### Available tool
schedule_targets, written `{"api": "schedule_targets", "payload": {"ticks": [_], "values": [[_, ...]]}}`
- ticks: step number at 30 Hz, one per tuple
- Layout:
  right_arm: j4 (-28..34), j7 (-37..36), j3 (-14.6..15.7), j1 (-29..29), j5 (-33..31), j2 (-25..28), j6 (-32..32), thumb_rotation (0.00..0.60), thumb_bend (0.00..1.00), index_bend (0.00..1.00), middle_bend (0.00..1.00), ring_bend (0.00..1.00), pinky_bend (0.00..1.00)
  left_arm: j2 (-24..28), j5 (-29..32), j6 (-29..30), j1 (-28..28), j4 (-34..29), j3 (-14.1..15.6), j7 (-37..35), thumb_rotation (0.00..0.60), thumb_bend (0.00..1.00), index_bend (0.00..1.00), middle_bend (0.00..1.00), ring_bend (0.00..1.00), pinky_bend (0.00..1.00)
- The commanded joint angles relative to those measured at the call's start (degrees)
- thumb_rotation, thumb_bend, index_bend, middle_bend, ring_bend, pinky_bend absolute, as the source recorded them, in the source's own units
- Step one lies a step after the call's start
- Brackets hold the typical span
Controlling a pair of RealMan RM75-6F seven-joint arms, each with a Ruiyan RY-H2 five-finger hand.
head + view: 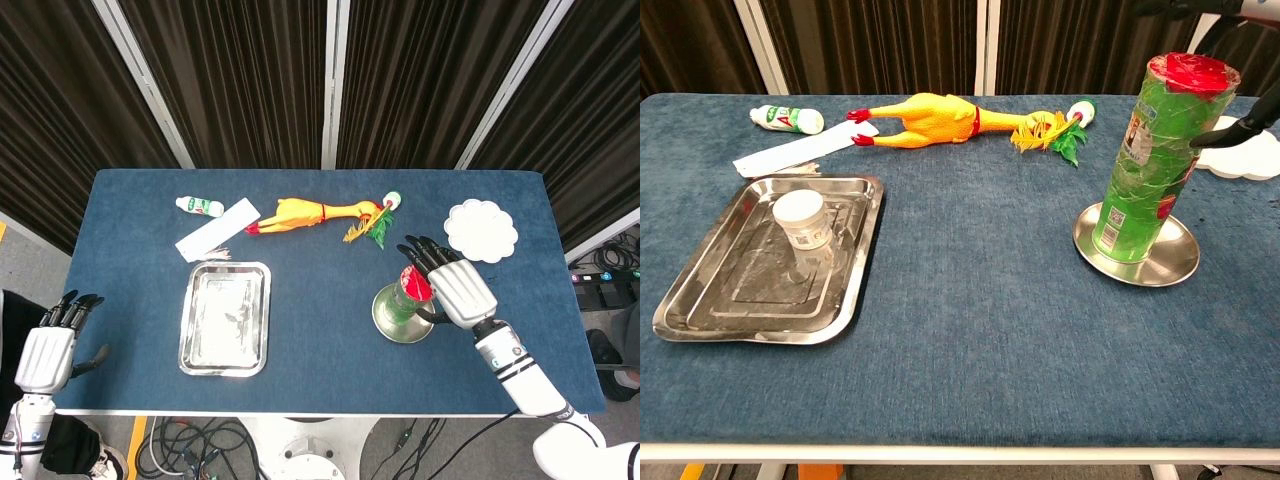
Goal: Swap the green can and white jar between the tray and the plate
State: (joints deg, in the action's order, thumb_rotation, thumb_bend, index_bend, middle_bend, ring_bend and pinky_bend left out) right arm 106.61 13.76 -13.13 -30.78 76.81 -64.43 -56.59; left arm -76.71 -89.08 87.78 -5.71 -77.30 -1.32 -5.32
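Note:
The tall green can (1148, 160) with a red lid stands upright on the round metal plate (1170, 266) at the right. The small white jar (803, 220) stands in the metal tray (866, 243) at the left. My right hand (458, 287) is open at the can's (410, 292) upper right side, fingers spread over the lid. Its thumb (1230, 133) reaches the can's side; I cannot tell whether it touches. My left hand (46, 352) hangs open off the table's left front corner, holding nothing. In the head view the plate (385, 318) and tray (186, 320) lie apart.
A yellow rubber chicken (300, 213), a small white bottle (200, 206), a flat white strip (217, 229) and a green-capped bottle with leaves (385, 212) lie along the back. A white scalloped dish (481, 230) sits at the back right.

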Motion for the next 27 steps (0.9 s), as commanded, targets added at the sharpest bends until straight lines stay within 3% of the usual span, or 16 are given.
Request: {"api": "schedule_targets", "payload": {"ticks": [1, 4, 9, 15, 19, 27], "values": [[0.43, 2.35, 0.25, -1.09, -2.37, -0.54, 0.85, 0.600, 0.14, 0.00, 0.05, 0.03, 0.31, 0.12, -0.22, 0.12, 0.00, 0.01, 0.05, -1.01, 0.600, 0.21, 0.18, 0.16, 0.09, 0.22], [0.79, 4.29, 0.38, -1.34, -3.62, -0.92, -0.17, 0.600, 0.17, 0.06, 0.12, 0.12, 0.40, 0.30, -0.54, 0.36, 0.01, -0.05, 0.11, -1.37, 0.600, 0.21, 0.18, 0.16, 0.09, 0.22], [0.69, 5.94, 0.75, -1.74, -4.23, -1.45, -1.42, 0.600, 0.23, 0.26, 0.29, 0.27, 0.51, 0.33, -0.58, 0.21, -0.19, -0.07, -0.01, -1.54, 0.600, 0.21, 0.18, 0.16, 0.09, 0.22], [0.67, 6.04, 1.16, -1.99, -3.56, -1.35, -2.68, 0.600, 0.27, 0.43, 0.41, 0.36, 0.56, 0.11, -0.45, 0.04, -0.10, 0.11, 0.13, -1.51, 0.600, 0.21, 0.18, 0.16, 0.09, 0.22], [1.40, 5.20, 0.66, -2.08, -2.44, -0.71, -4.10, 0.600, 0.28, 0.45, 0.43, 0.38, 0.57, 0.13, -0.49, 0.02, -0.13, 0.24, 0.14, -1.70, 0.600, 0.21, 0.18, 0.16, 0.09, 0.22], [3.25, 5.18, -3.98, -7.75, -2.19, -0.90, -2.22, 0.600, 0.28, 0.45, 0.43, 0.38, 0.57, 0.54, -0.82, -0.02, -0.19, -0.29, 0.33, -1.10, 0.600, 0.21, 0.18, 0.16, 0.09, 0.22]]}}
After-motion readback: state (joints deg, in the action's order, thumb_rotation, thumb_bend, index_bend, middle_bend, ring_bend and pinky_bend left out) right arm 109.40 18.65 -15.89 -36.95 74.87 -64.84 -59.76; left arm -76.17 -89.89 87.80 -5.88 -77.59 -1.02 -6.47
